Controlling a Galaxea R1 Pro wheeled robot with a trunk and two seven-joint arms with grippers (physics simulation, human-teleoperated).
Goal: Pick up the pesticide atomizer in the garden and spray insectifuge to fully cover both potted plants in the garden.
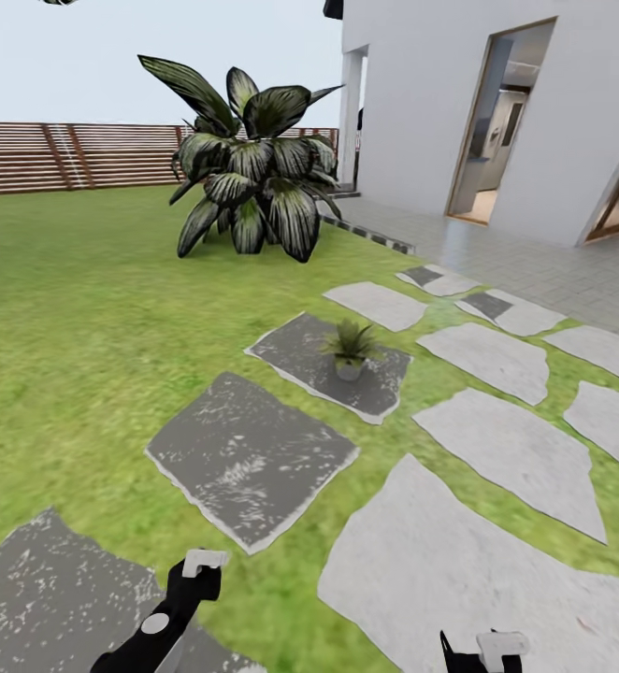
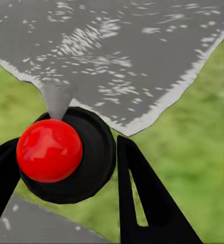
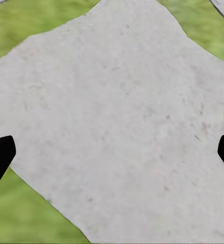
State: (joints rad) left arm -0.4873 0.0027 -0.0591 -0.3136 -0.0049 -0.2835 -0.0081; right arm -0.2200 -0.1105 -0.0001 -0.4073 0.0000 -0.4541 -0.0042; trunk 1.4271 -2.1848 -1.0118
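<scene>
The pesticide atomizer (image 2: 50,150), seen from above as a red top on a dark round body, sits between the black fingers (image 2: 147,203) of my left gripper (image 2: 66,146), which is shut on it. That gripper (image 1: 195,572) hangs low at the near left over a dark wet-looking stone slab (image 1: 244,458). One potted plant (image 1: 350,346), a small green rosette in a pale pot, stands on a second dark slab (image 1: 300,360) ahead. The other potted plant is the big dark-leaved one on the lawn. My right gripper (image 3: 114,150) is open and empty above a pale slab (image 3: 117,112), low at the near right (image 1: 482,650).
The big dark-leaved plant stands on the lawn (image 1: 76,308) behind the small one. The brown slatted fence (image 1: 66,154) closes the back. A white house (image 1: 422,103) with an open doorway (image 1: 496,131) and tiled patio (image 1: 543,266) lies right. Pale stepping stones (image 1: 506,449) spread ahead right.
</scene>
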